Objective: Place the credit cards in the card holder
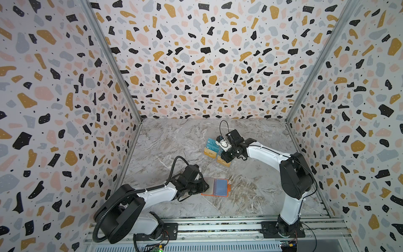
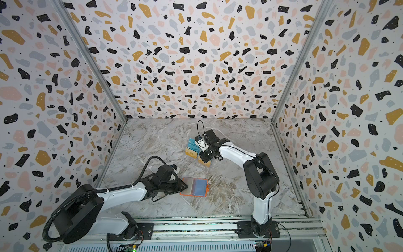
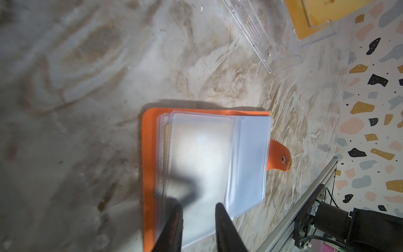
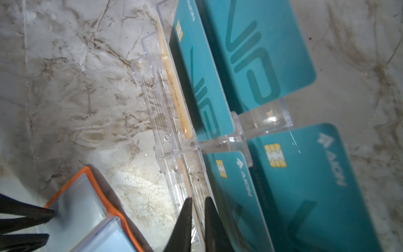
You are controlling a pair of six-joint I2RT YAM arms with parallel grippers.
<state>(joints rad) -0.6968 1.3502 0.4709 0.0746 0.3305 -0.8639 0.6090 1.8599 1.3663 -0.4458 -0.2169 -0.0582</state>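
The orange card holder (image 1: 220,188) (image 2: 199,188) lies open on the marble near the front. Its clear sleeves (image 3: 202,152) face up. My left gripper (image 3: 198,205) (image 1: 206,186) is open a little, with its tips resting on a sleeve at the holder's left side. Teal VIP credit cards (image 4: 257,54) (image 1: 212,144) and gold ones (image 1: 209,152) stand in a clear rack (image 4: 157,91) farther back. My right gripper (image 4: 197,198) (image 1: 225,158) reaches down into the rack. Its jaws are narrowed around the thin edge of a gold card (image 4: 194,220), with a small gap still showing.
The rack's front tiers (image 3: 257,32) stand between the card holder and the remaining cards. Terrazzo walls close in three sides. An aluminium rail (image 1: 218,227) with both arm bases runs along the front edge.
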